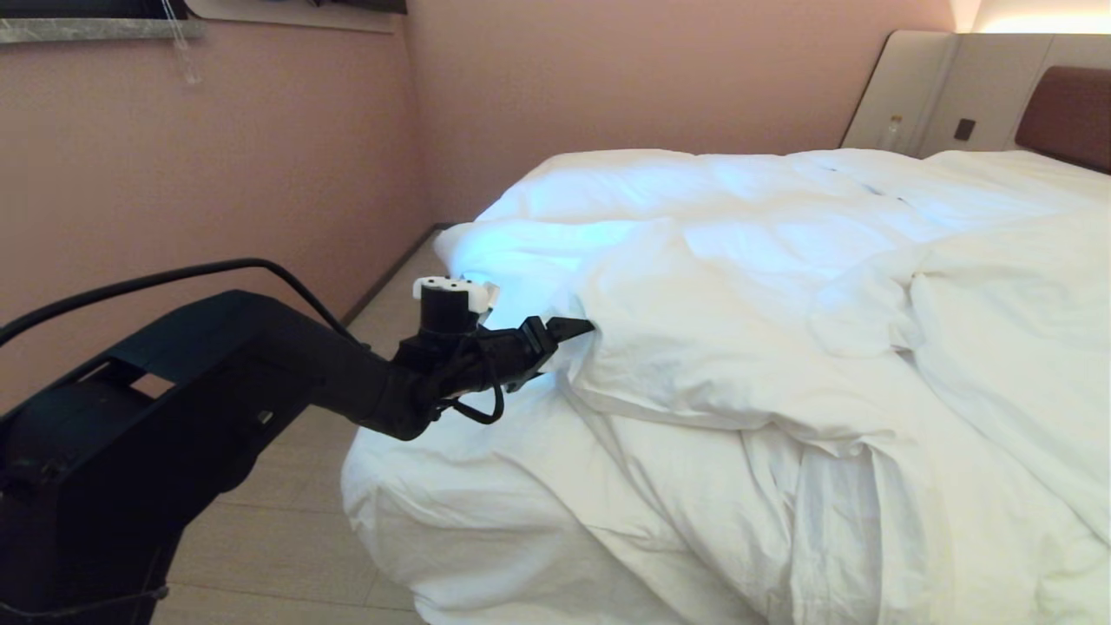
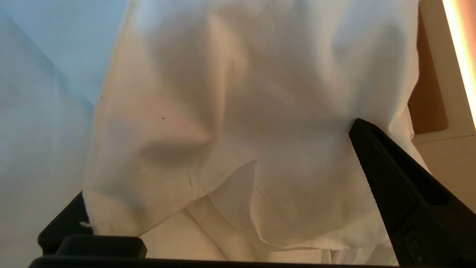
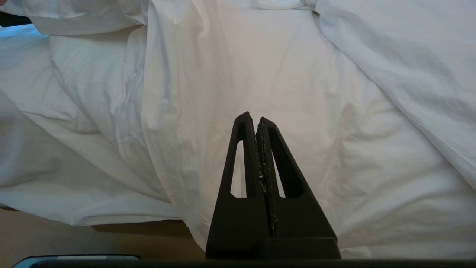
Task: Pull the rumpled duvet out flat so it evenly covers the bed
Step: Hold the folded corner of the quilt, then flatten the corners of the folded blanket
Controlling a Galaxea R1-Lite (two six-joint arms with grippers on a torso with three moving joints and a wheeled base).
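Observation:
The white duvet point(image 1: 781, 347) lies rumpled on the bed point(image 1: 486, 538), with a thick folded-back flap across the near left side. My left gripper point(image 1: 568, 334) reaches in at the edge of that flap. In the left wrist view its fingers point(image 2: 390, 178) stand wide apart and open, and a fold of the duvet point(image 2: 241, 130) bulges between them, not pinched. My right gripper point(image 3: 256, 119) is shut with nothing in it, hanging in front of the duvet point(image 3: 334, 93) that drapes over the bed's side. The right arm is outside the head view.
A brown headboard point(image 1: 1068, 113) with beige panels point(image 1: 911, 87) stands at the far right. A pink wall point(image 1: 260, 156) runs along the bed's left side, with a strip of wooden floor point(image 1: 286, 521) between them. Floor point(image 3: 44, 234) also shows under the draped cloth.

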